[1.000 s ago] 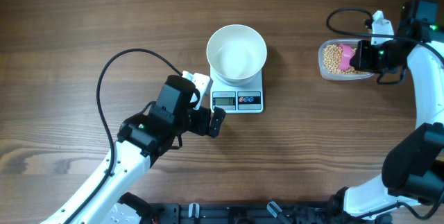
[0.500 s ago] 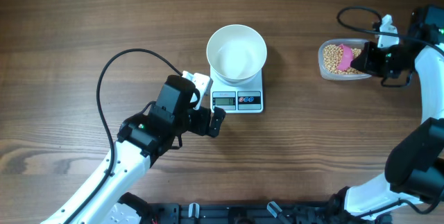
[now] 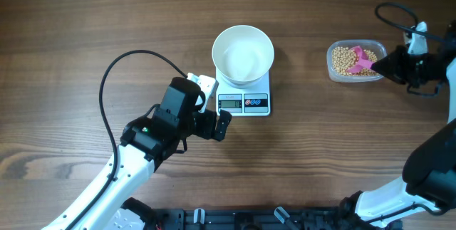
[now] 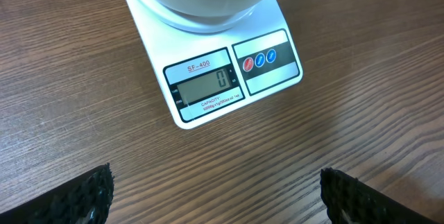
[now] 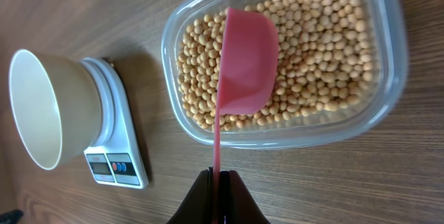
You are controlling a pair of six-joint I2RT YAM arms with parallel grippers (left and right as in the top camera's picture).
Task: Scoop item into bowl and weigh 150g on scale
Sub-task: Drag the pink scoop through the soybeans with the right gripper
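Note:
The white bowl (image 3: 243, 53) stands empty on the white scale (image 3: 246, 100), whose display (image 4: 208, 85) reads zero. Tan-yellow beans (image 5: 312, 57) fill a clear plastic tub (image 3: 356, 60) at the right. My right gripper (image 5: 220, 179) is shut on the handle of a pink scoop (image 5: 244, 68), which hangs empty over the beans in the tub. My right gripper (image 3: 393, 65) sits just right of the tub. My left gripper (image 4: 215, 189) stands open above bare table in front of the scale, its fingers (image 4: 361, 196) wide apart with nothing between them.
The wooden table (image 3: 85, 16) carries only the scale and the tub. A black cable (image 3: 125, 63) loops left of the scale, and another cable (image 3: 395, 13) runs above the tub. The left arm (image 3: 153, 134) lies at the front left.
My right gripper has drawn back to the right, pulling the pink scoop along over the tub. The left arm and the bowl have stayed still.

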